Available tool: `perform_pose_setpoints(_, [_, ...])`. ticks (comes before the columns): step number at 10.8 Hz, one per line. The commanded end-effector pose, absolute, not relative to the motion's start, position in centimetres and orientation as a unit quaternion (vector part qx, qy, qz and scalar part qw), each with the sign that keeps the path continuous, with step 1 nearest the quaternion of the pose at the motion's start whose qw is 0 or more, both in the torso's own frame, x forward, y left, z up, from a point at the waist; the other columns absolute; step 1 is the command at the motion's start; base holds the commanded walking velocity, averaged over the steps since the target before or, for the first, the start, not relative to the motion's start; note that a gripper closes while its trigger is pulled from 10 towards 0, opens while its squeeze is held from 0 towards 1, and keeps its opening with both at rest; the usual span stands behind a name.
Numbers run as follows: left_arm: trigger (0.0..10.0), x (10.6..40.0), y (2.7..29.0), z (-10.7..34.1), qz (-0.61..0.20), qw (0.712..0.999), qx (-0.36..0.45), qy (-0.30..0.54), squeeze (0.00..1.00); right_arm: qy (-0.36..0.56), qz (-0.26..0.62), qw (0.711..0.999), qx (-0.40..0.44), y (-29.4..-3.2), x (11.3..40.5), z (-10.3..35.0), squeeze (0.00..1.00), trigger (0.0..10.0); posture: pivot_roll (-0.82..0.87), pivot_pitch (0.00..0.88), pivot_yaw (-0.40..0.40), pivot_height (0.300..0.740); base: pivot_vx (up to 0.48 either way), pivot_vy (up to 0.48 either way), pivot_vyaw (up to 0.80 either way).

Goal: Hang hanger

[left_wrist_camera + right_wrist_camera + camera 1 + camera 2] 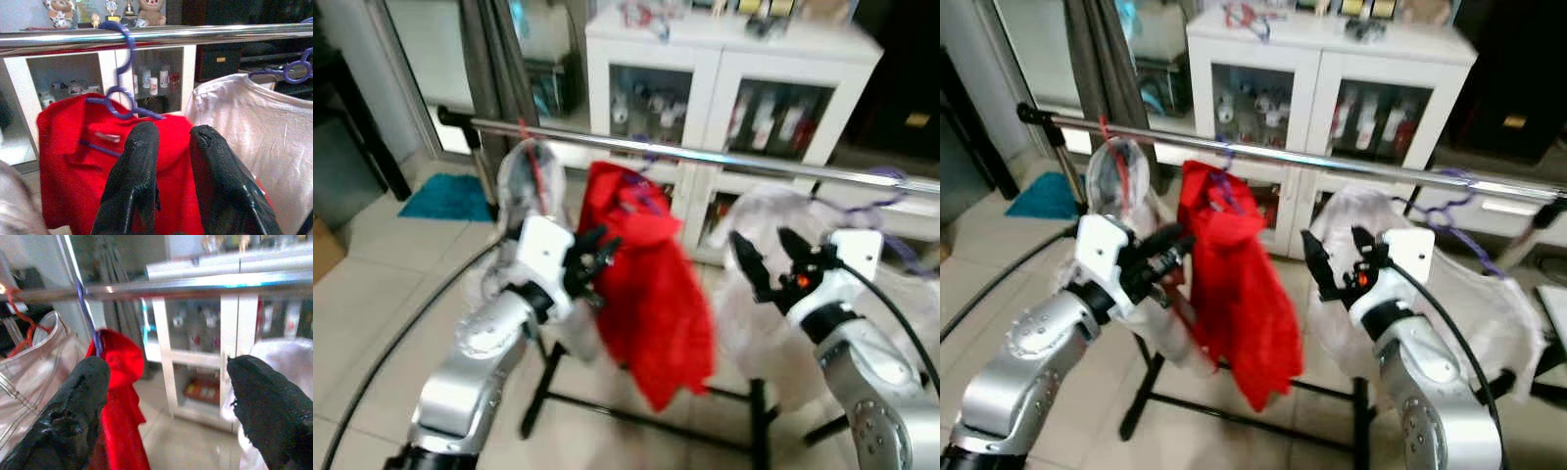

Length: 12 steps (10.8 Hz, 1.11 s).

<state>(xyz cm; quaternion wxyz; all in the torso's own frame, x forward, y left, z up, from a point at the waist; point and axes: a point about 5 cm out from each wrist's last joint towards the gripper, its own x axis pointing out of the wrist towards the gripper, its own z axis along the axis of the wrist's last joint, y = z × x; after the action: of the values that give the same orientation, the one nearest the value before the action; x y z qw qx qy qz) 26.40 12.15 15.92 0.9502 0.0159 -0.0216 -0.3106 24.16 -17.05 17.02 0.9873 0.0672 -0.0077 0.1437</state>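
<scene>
Purple hanger (122,73) hooked over rail (724,155), bearing red garment (646,284) — left gripper (592,257) beside it, fingers released; right gripper (769,257) spread, empty.

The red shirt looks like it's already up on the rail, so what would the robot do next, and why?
Probably draw the left gripper back from the red shirt. Its purple hanger is already hooked over the metal rail, and the black fingers look parted with nothing between them. The right gripper hovers open nearby.
</scene>
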Motion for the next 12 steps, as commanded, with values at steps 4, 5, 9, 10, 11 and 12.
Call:
perform_pose_setpoints(4, [10.0,26.4,11.9,15.7,-0.317,0.948,0.023,-0.013,0.0,-0.028,0.149,0.987,0.048,-17.2,25.0,18.1,1.0,10.0,-0.02,0.0,0.017,0.74,0.0,-0.113,0.0])
perform_pose_setpoints(5, [10.0,26.4,12.0,15.6,-0.323,0.946,0.027,-0.01,0.0,-0.026,0.143,0.988,0.042,-17.3,25.3,18.1,1.0,10.0,-0.02,0.0,0.017,0.74,0.0,0.0,0.0])
perform_pose_setpoints(9, [10.0,25.8,11.5,15.6,-0.425,0.904,0.03,0.011,0.0,0.037,0.099,0.994,-0.021,-18.7,30.4,17.8,1.0,10.0,-0.02,0.0,0.035,0.74,0.0,0.0,0.0])
perform_pose_setpoints(10, [10.0,25.4,11.2,15.7,-0.458,0.888,0.029,0.016,0.0,0.06,0.097,0.993,-0.041,-19.1,32.2,17.6,1.0,10.0,-0.02,0.0,0.037,0.74,0.0,0.0,0.0])
perform_pose_setpoints(11, [10.0,25.2,11.1,15.7,-0.472,0.881,0.029,0.018,0.0,0.074,0.096,0.991,-0.056,-19.4,33.0,17.4,1.0,10.0,-0.02,0.0,0.037,0.74,0.0,0.0,0.0])
perform_pose_setpoints(12, [10.0,24.9,10.9,15.7,-0.496,0.868,0.024,0.025,0.0,0.078,0.059,0.993,-0.059,-20.7,34.6,18.3,1.0,10.0,0.0,0.0,0.026,0.74,0.0,0.0,0.0])
